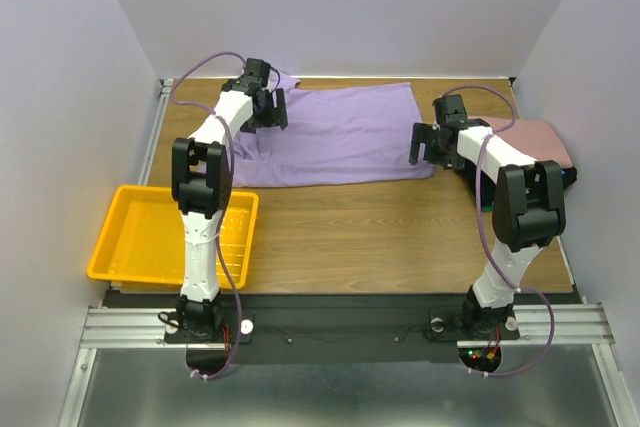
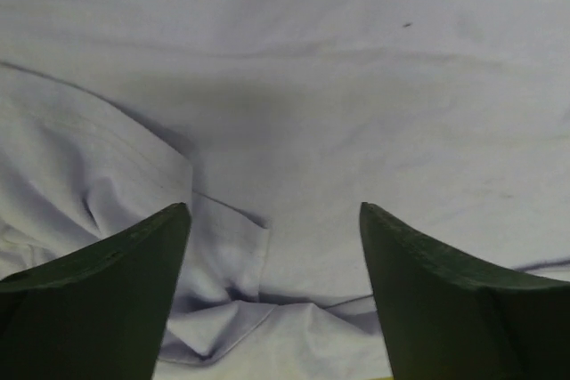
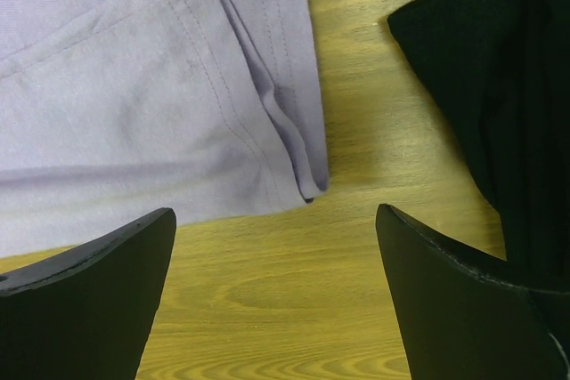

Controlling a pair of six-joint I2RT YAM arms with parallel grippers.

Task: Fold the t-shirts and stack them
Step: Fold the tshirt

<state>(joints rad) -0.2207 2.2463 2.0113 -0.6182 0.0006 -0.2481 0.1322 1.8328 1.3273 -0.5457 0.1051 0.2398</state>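
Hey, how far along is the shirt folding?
Done: a folded pink shirt tops a black shirt at the right. In hand: the lavender shirt lies spread out, left gripper and right gripper open above its ends. Left: fold it, stack it there.

The lavender-purple short-sleeved cloth t-shirt (image 1: 340,132) lies spread on the light wooden table (image 1: 380,237), across the upper centre of the frame. The folded stack of dusty-pink, teal and black t-shirts (image 1: 545,139) sits at the right, near the shirt's right edge. The shallow yellow plastic tray (image 1: 125,247) lies at the lower left, close below the shirt's left end.
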